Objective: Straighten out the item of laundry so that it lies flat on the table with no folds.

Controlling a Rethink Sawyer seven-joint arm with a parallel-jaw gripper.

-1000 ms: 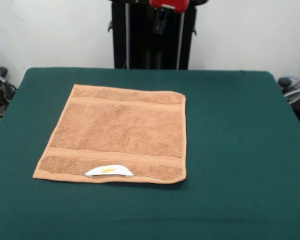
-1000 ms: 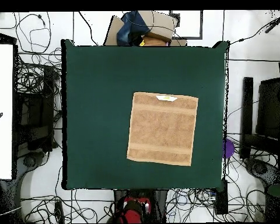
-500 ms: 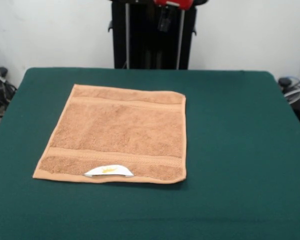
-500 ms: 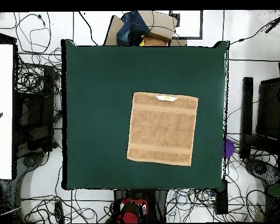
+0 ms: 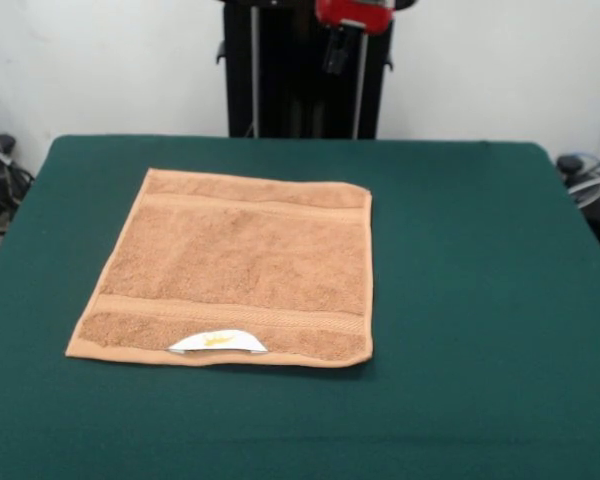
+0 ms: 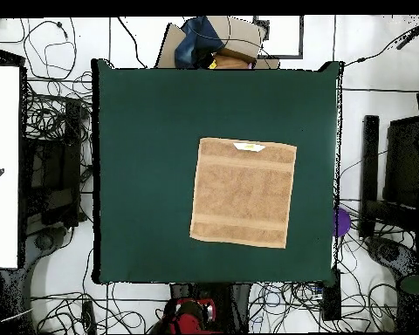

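The item of laundry (image 5: 235,266) is a tan terry towel, spread out in one layer on the green table (image 5: 460,300), with its border bands straight. Its white label (image 5: 218,342) with a yellow mark sits at the near edge in the front view. In the overhead view the towel (image 6: 243,192) lies right of the table's (image 6: 143,174) middle, label (image 6: 249,146) at the top edge. My gripper (image 5: 335,55) hangs drawn back beyond the table's far edge, well apart from the towel. The arm's red end (image 6: 188,314) shows below the table in the overhead view.
Cables and dark equipment (image 6: 51,174) lie on the floor around the table. A white surface (image 6: 2,166) stands to the left in the overhead view, and boxes with a blue object (image 6: 213,39) sit past the table's top edge.
The arm's red end has shifted slightly to the right in the front view. The towel has not moved.
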